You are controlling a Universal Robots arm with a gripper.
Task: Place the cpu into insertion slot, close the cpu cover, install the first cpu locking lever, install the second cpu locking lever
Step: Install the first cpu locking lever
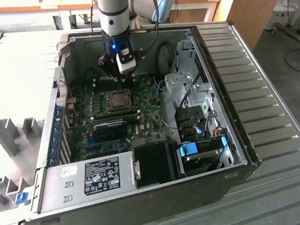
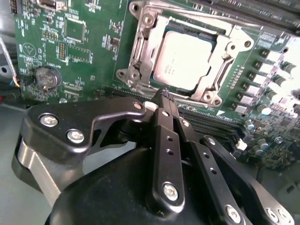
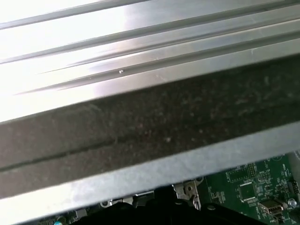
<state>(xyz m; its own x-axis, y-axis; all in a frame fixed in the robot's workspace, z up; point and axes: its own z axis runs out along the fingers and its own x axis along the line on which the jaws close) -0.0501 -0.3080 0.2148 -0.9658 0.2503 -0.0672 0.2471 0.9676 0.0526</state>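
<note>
The cpu [image 2: 185, 58], a pale metal square, lies in the insertion slot [image 2: 187, 29], whose dark frame shows along its edge. The grey metal cpu cover [image 2: 139, 51] lies flat over it, and the chip shows through the cover's window. In the second wrist view my gripper [image 2: 165, 96] is shut with nothing between its black fingers [image 2: 168, 136]. Its tips hover just beside the socket's edge. In the exterior view the gripper [image 1: 122, 80] hangs inside the open computer case, right above the socket [image 1: 118, 101] on the green motherboard [image 1: 150, 112].
Long black memory slots [image 2: 206, 124] run beside the socket. A coin battery [image 2: 47, 78] sits on the board. A black card [image 1: 109, 131], the power supply [image 1: 98, 174], a drive cage [image 1: 192, 90] and cables [image 1: 164, 55] crowd the case. The case wall [image 3: 150, 136] rises close by.
</note>
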